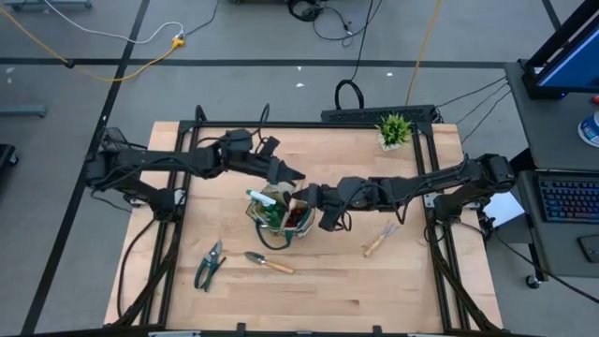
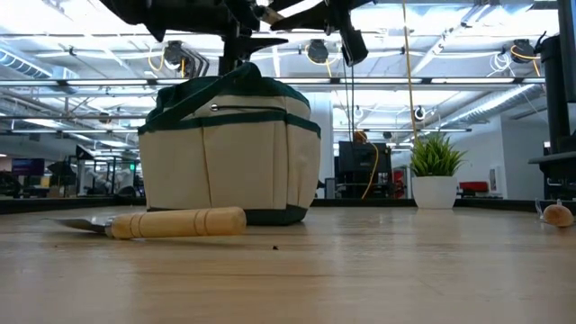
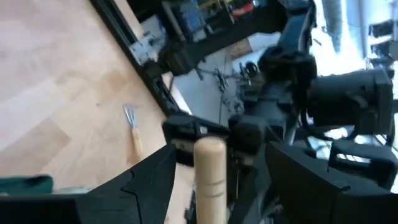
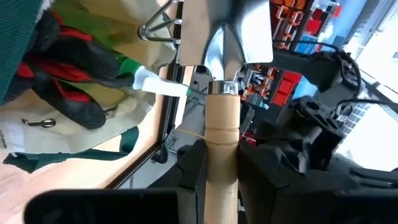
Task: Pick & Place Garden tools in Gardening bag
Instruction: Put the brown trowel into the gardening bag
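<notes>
We see the wooden table from above, with both dark arms reaching to its middle and meeting over the gardening bag. The bag is a small khaki-tan tote with dark green trim and looped handles; in the low view it stands upright on the boards, its mouth open upward. Inside we make out a red-and-black glove and a green spray bottle with a pale nozzle.

The right gripper hangs at the bag's right edge, clamped on the pale wooden handle of a trowel, whose shiny metal blade points away from the wrist, beside the bag's opening. The left gripper sits at the bag's far edge, its dark fingers spread on either side of the same wooden handle end, and we cannot tell whether they touch it.

On the table, a second trowel lies just in front of the bag, wooden handle to the right. The green-handled pruners lie to its left. The wooden-handled hand fork lies well to the right. A small potted plant stands at the far edge.
</notes>
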Tool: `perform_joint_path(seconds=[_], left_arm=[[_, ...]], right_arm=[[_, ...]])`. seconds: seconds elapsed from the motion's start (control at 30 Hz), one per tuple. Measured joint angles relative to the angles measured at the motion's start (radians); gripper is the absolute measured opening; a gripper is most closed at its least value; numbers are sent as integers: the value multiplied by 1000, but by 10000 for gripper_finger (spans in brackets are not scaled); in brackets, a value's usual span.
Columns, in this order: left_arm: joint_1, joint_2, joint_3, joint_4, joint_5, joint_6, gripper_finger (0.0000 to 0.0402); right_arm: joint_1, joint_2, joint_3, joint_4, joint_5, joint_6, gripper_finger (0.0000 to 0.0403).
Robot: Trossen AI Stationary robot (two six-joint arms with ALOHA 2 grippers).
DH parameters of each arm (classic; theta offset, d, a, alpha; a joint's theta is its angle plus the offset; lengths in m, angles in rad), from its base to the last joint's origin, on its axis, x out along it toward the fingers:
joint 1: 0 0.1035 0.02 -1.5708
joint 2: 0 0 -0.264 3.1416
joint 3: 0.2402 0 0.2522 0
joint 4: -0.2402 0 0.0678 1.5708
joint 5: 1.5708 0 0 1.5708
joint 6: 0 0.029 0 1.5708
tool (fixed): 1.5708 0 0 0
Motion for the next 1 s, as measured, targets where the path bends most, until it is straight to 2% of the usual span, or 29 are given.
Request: perform_joint_path(seconds=[0.43,0.53,0.87,1.0], left_arm=[[-6,46,0,-4,23,-12,248],[-6,46,0,-2,22,-12,220],[-8,58,0,66,27,4,87],[-7,82,-2,134,52,4,74]], right_arm=[[0,0,0,4,-1,-8,57],[0,0,0,4,-1,-8,58],[0,0,-1,5,-2,-27,59],[0,-3,-2,8,0,-29,60]])
